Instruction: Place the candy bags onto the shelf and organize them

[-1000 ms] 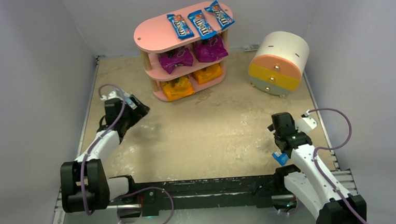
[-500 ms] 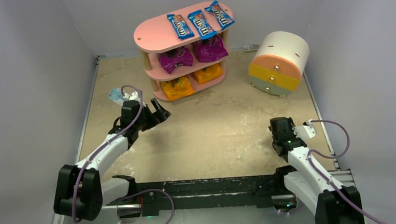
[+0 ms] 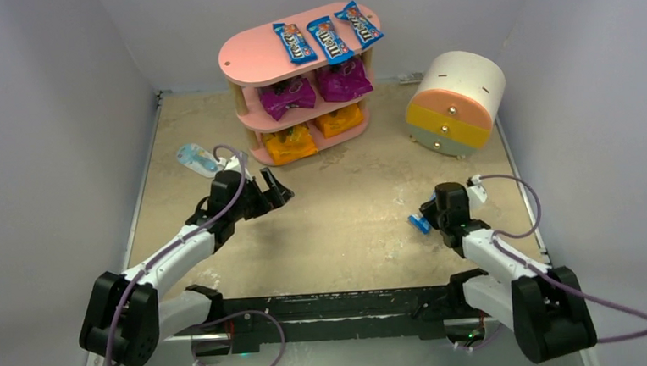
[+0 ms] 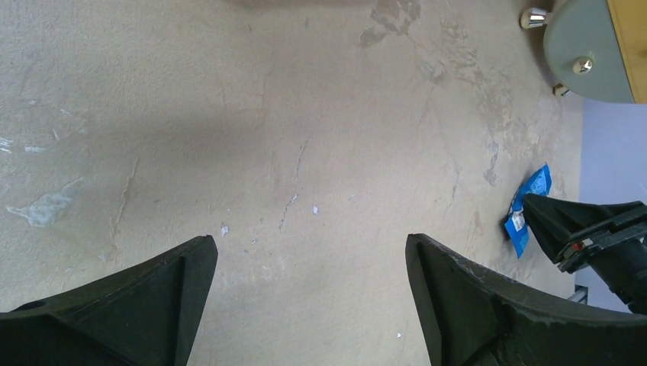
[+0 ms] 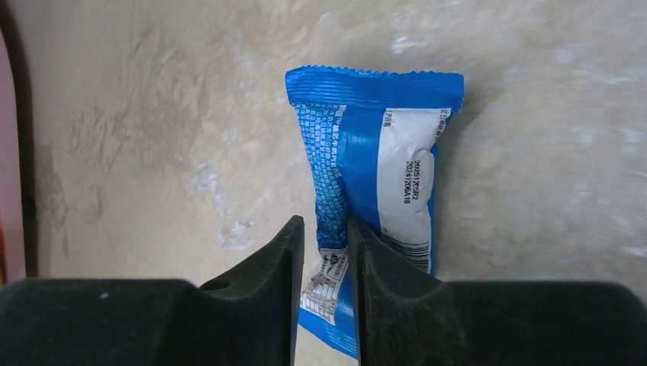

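**Top view.** The shelf (image 3: 249,58) stands at the far centre of the table (image 3: 355,198). Its top board carries three blue packets (image 3: 325,39) side by side. The middle tier holds two purple bags (image 3: 288,97) and the bottom tier two orange bags (image 3: 290,143). The left gripper (image 3: 276,191) hovers in front of the shelf. The right gripper (image 3: 428,216) sits low at the near right, with the fourth blue packet (image 3: 419,224) at its tips, well apart from the shelf.

**Left wrist view.** The jaws are spread wide over bare table, with nothing between them. The fourth blue packet shows at the right edge, against the right gripper's tip.

**Right wrist view.** The fingers (image 5: 278,259) are clamped on the near end of the fourth blue packet, its printed label side facing the camera
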Controlling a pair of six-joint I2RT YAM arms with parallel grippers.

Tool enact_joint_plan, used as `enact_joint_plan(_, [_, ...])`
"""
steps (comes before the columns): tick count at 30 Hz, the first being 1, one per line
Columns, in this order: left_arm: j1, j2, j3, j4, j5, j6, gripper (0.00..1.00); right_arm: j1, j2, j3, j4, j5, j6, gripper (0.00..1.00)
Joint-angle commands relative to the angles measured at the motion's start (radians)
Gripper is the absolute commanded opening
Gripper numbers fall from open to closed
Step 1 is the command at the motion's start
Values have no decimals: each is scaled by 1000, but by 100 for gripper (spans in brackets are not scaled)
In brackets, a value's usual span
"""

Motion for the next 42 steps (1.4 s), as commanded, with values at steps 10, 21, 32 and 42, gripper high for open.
enact_joint_plan(10, [-36, -33, 15, -11, -47, 2, 100, 345, 333, 291, -195, 33, -195, 23])
enact_joint_plan(21, [-39, -33, 8, -28, -49, 17, 100, 507, 556, 469, -388, 204, -212, 29])
enact_joint_plan(32, [-39, -74, 0, 107, 128, 136, 100, 539, 365, 498, -238, 25, -458, 0])
enact_joint_plan(42, [-39, -127, -104, 626, 547, 218, 100, 539, 39, 497, -120, -710, -669, 0])
